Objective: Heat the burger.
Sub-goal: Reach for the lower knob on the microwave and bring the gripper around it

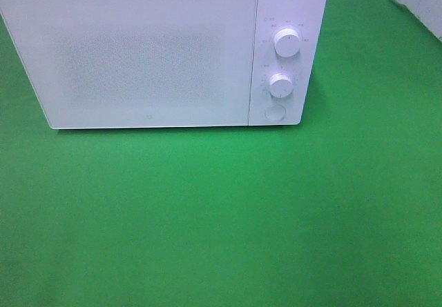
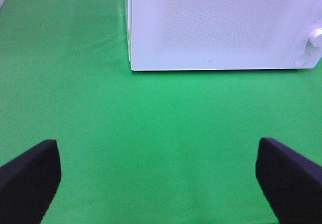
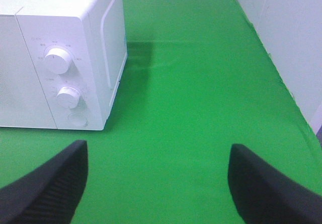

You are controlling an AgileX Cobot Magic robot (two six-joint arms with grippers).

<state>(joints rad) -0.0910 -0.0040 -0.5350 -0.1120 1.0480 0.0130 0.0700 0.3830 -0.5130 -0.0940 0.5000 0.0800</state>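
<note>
A white microwave (image 1: pixel 148 58) is sitting at the far left of the green tabletop (image 1: pixel 221 217). Its door (image 1: pixel 131 58) is lying shut, and the frosted front is hiding the inside. On the panel at its right, an upper knob (image 1: pixel 286 43) is sitting above a lower knob (image 1: pixel 280 85), with a round button (image 1: pixel 275 112) beneath them. The burger is showing in none of the views, so I cannot tell where it is. The left end effector (image 2: pixel 157 146) is hovering over the green cloth on the near side of the microwave. It is released, its dark fingers (image 2: pixel 30 178) standing wide apart with nothing between them. The right end effector (image 3: pixel 158 148) is hovering near the microwave's right front corner, likewise released and gripping nothing.
</note>
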